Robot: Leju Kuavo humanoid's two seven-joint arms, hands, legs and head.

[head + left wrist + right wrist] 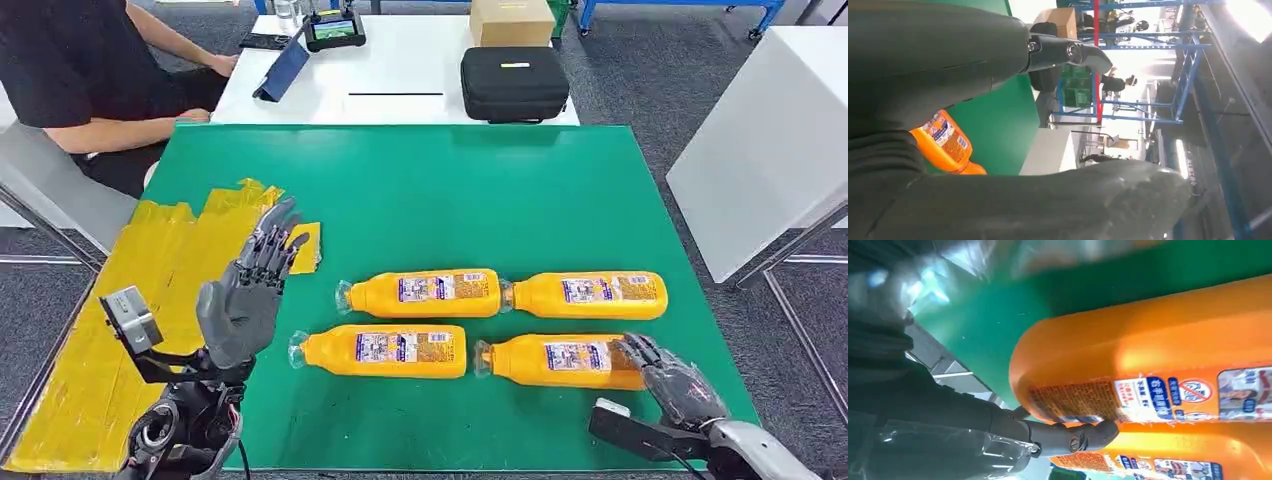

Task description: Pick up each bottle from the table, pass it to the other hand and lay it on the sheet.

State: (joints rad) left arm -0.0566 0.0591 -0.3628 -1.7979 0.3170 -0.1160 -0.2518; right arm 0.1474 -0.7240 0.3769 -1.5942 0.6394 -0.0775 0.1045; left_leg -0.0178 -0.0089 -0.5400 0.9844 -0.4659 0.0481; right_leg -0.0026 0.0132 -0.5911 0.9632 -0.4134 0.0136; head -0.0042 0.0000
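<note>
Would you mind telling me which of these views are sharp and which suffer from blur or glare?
Head view: evenly lit and sharp, bottles crisp. Left wrist view: left hand a soft dark mass, ceiling light blown out. Right wrist view: wrapped hand blurred at the top, glare on plastic wrap.

Looks like a robotics lab / industrial test bay: grey carpet floor (640, 70), white worktables (400, 70) pushed together, one with a green mat (480, 190) patched with a yellow taped sheet (150, 290). Handheld controller (334, 28), tablet (282, 72), black hard case (514, 82), cardboard box (511, 20) on the far table, person seated (90, 70). Blue steel racking (1188, 75) behind
</note>
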